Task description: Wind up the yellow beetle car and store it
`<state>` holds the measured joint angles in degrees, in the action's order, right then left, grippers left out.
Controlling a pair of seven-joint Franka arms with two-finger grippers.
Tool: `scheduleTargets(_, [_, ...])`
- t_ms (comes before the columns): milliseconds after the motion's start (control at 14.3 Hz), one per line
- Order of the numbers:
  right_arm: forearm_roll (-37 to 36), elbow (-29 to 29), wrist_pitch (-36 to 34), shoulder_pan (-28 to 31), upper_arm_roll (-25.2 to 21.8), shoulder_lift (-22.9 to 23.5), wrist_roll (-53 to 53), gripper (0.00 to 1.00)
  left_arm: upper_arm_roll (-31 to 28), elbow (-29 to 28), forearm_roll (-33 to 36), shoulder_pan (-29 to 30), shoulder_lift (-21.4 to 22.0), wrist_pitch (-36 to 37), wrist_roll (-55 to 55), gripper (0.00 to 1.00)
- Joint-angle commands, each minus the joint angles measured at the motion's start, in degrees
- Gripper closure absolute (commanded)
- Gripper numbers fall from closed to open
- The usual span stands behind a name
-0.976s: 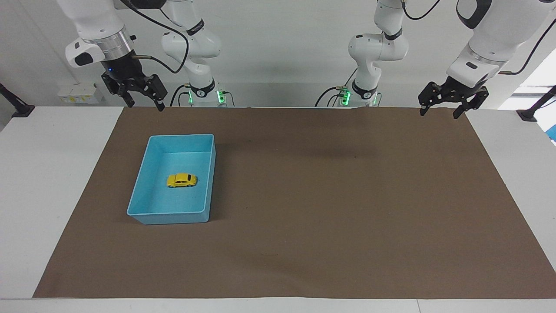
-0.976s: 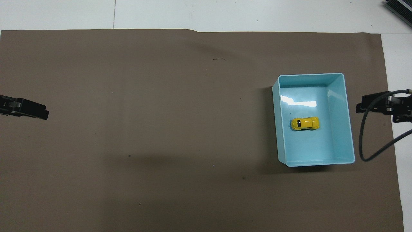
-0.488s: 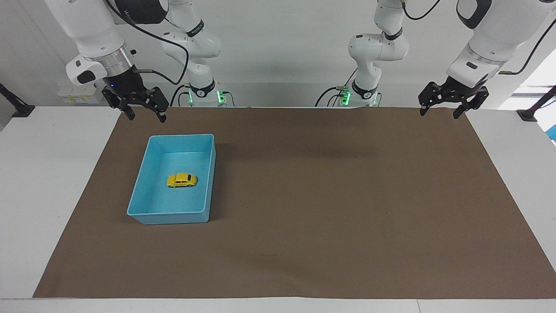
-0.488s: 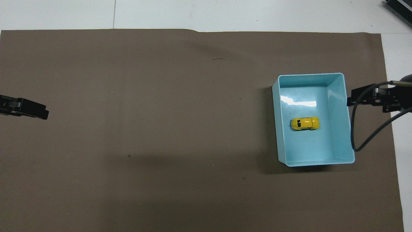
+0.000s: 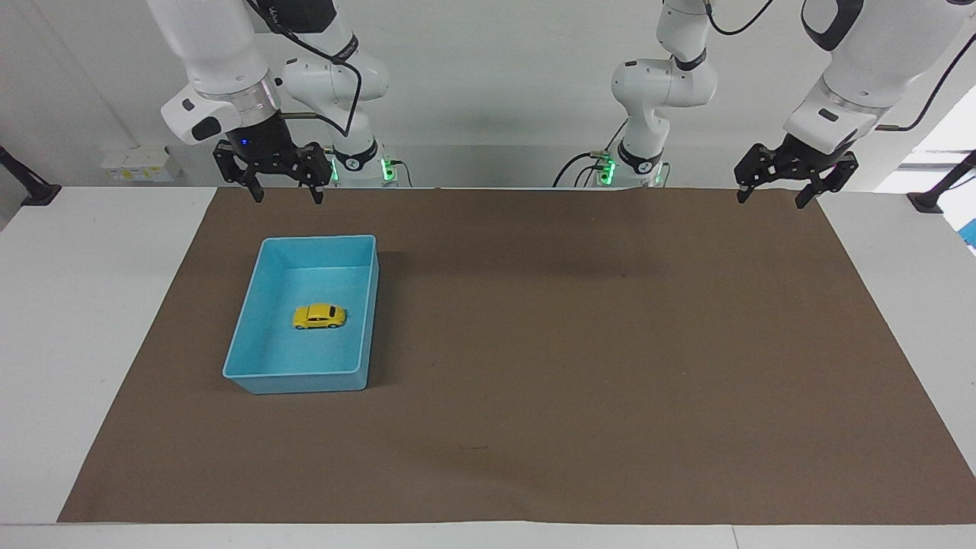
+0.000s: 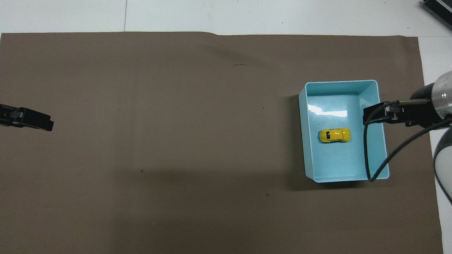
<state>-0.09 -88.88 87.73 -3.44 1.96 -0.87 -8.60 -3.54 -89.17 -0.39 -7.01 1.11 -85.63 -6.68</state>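
Car (image 5: 319, 316): you find it centre-left of the facing view, in the bin (image 5: 259, 375), long axis across the frame, below your nearer right gripper (image 5: 280, 193), open, empty; left gripper (image 5: 778, 194) waits upper right, open, empty.

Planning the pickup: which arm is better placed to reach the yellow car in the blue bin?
Right. Its open pincer hangs by the bin holding the yellow beetle car; the left pincer waits at the table's other end.
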Motion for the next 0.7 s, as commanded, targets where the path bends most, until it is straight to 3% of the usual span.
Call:
scheduleTargets(0, [0.0, 0.5, -2.2, 0.9, -0.6, -1.4, 0.7, 0.0, 0.0, -0.7, 0.3, -0.3, 0.9, 0.7, 0.6, 0.0])
scheduleTargets(627, [0.2, 0.5, -2.6, 1.9, 0.0, -1.7, 0.8, 0.0, 0.0, -0.7, 0.3, -0.6, 0.9, 0.7, 0.7, 0.0])
